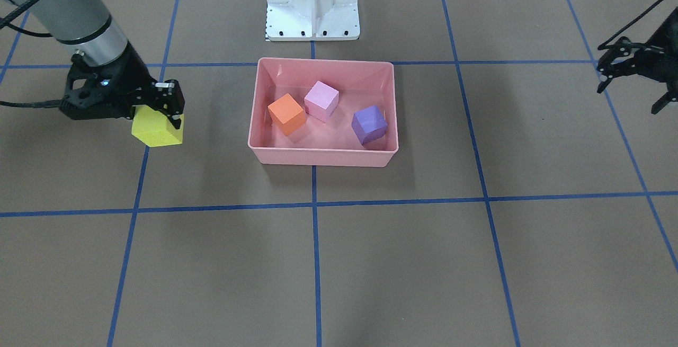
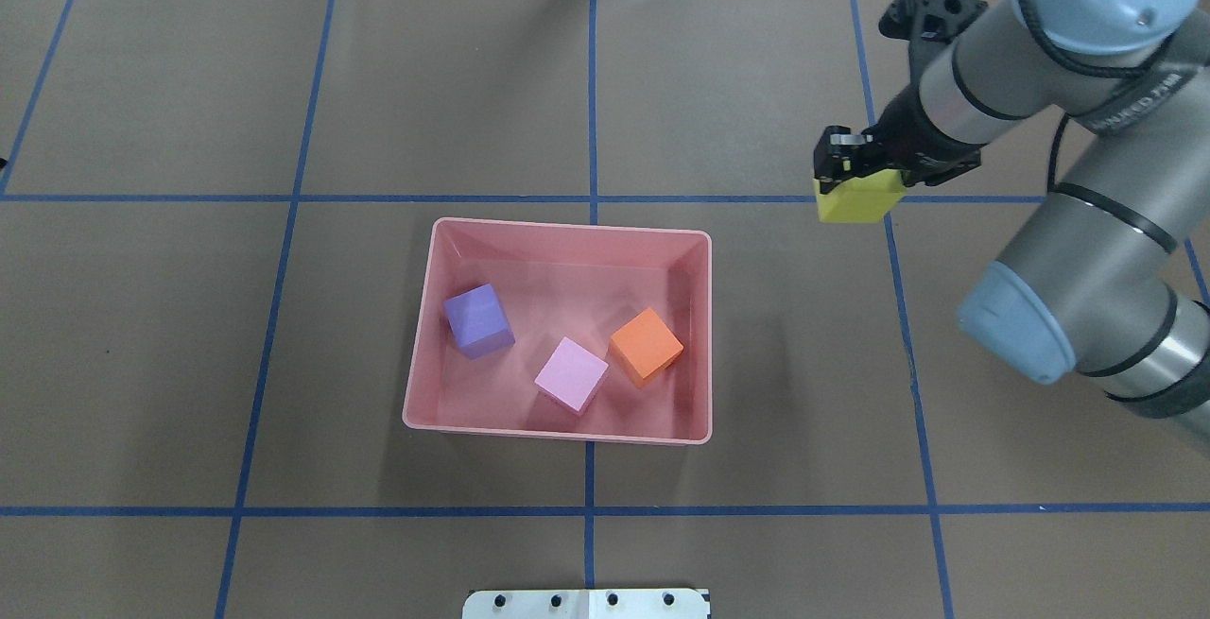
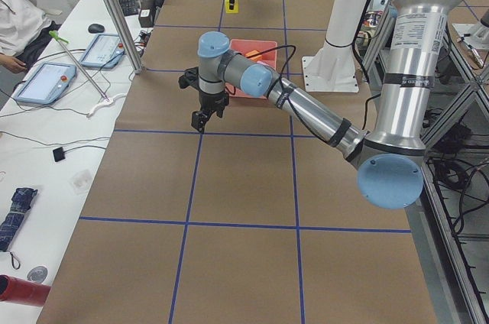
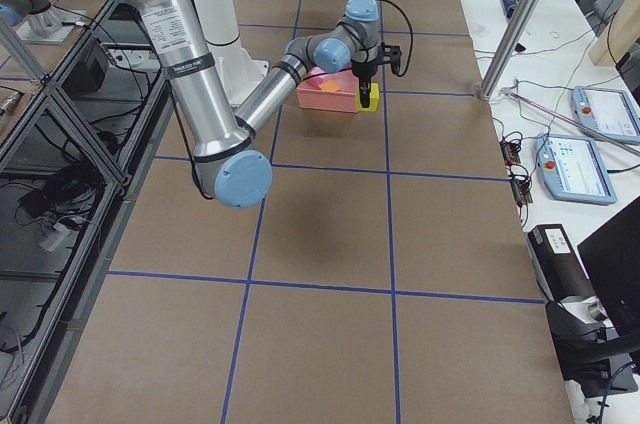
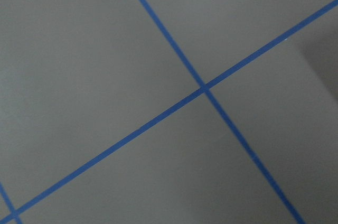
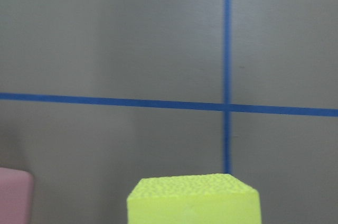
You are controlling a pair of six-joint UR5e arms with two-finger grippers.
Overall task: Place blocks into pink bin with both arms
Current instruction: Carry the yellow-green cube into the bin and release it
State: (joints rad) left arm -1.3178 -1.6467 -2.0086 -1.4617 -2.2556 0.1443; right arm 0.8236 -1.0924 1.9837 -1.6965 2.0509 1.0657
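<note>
Pedestal base (image 2: 586, 605): white metal, nearest to me, centred at the near edge of the table (image 2: 189, 364).
Pink bin (image 2: 558, 430): stands just beyond the base on the centre tape line, long sides running left to right. It holds three of the four blocks.
Pale pink block (image 2: 571, 374): inside the bin, the nearest of the three, close to the near wall and turned corner-on.
Orange block (image 2: 646, 346): inside the bin, just beside the pale pink block on its right, by the right wall.
Purple block (image 2: 479, 320): inside the bin, apart from the other two, close to the left wall.
Left claw (image 1: 630, 95): well to the left of the bin, out of the overhead view. My fingers are spread wide with nothing between them; my left wrist camera sees only brown table and crossing blue tape lines (image 5: 203, 87).
Right claw (image 2: 846, 170): to the right of the bin and a little farther out than its far wall, pointing down. My fingers are closed on the yellow block (image 2: 855, 201).
Yellow block: outside the bin, gripped from above and hanging under my right claw. The fingertips reach down its sides to near its bottom, above a tape crossing.
</note>
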